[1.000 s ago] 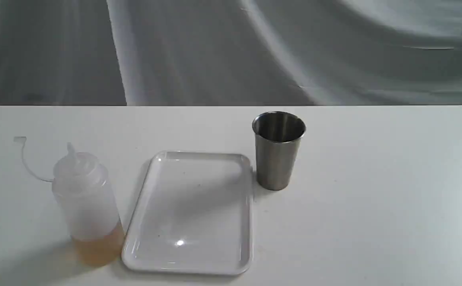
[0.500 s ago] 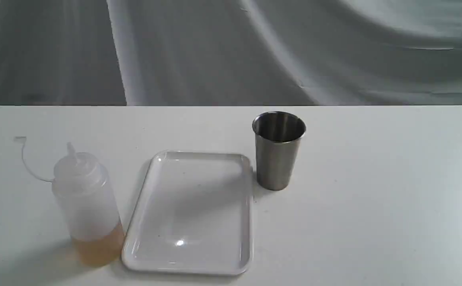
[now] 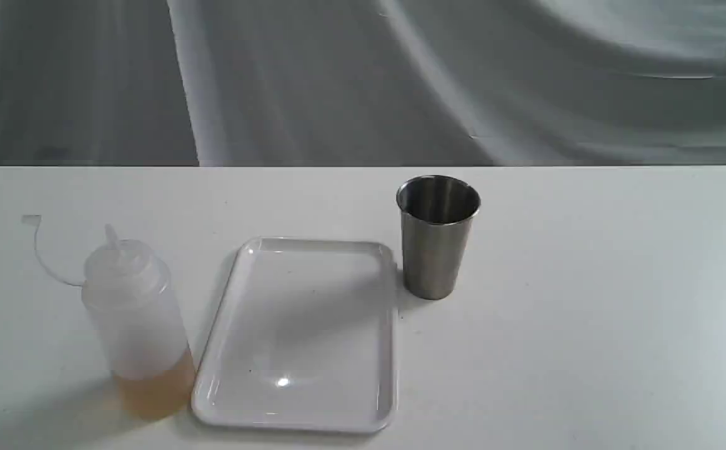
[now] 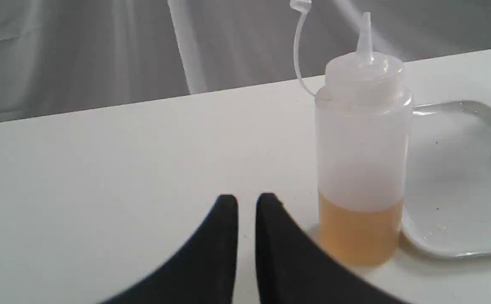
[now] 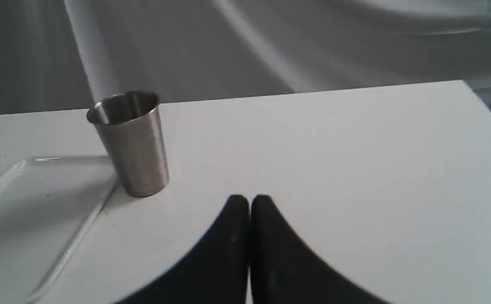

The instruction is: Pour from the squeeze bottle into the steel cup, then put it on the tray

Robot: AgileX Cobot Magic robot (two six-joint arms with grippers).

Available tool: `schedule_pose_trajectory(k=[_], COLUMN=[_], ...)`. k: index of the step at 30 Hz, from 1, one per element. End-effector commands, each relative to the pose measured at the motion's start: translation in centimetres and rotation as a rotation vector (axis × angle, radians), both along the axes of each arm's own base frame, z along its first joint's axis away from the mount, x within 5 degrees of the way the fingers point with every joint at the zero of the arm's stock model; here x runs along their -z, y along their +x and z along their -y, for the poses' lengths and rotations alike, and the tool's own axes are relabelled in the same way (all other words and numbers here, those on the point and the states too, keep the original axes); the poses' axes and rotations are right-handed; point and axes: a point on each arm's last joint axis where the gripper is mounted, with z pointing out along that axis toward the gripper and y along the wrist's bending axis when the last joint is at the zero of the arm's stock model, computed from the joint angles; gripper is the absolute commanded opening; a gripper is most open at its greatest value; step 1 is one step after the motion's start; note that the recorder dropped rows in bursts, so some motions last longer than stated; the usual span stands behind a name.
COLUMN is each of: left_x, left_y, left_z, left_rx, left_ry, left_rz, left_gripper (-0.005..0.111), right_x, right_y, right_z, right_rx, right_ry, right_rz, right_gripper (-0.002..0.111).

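Amber drink low in bottle (image 3: 135, 319), upright near counter's front edge, touching tray (image 3: 300, 325). Cup (image 3: 436, 244) by tray's far corner. Looks unstarted: grab, pour, place left. Right jaws clenched, empty; left jaws nearly closed, empty.

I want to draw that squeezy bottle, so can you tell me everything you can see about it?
The bottle is a cloudy whitish plastic cylinder with a cone nozzle on a domed top. Its little cap is off, held out on a thin strap. Amber liquid fills only the bottom part. It stands upright on the white table, right beside the tray; whether they touch cannot be told. Nothing holds it.
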Motion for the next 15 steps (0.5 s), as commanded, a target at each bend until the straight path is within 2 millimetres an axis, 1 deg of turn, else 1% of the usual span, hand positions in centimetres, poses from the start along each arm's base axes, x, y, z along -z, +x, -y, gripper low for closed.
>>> schedule_pose_trajectory(k=[1,6,10,13,15], left_x=[0.1,0.1,0.1,0.1,0.1], left_y=[0.0,0.0,0.0,0.0,0.0], left_z=[0.0,0.0,0.0,0.0,0.0], left_rx=[0.003,0.003,0.003,0.003,0.003], left_ry=[-0.002,-0.002,-0.002,-0.002,-0.002], left_rz=[0.007,0.007,0.007,0.007,0.007], left_gripper=[0.008,0.008,0.008,0.008,0.008], right_x=[-1.5,-3.8,-5.7,-7.3,-7.9], right_y=[0.6,2.3,4.1,5.4,6.2], right_z=[0.3,0.4,0.5,0.5,0.5], right_rx=[0.020,0.020,0.019,0.015,0.005], right_ry=[-0.031,-0.029,-0.027,-0.028,-0.032], right_rz=[-0.035,-0.083,-0.118,-0.106,-0.097], right_gripper=[0.000,0.000,0.000,0.000,0.000])
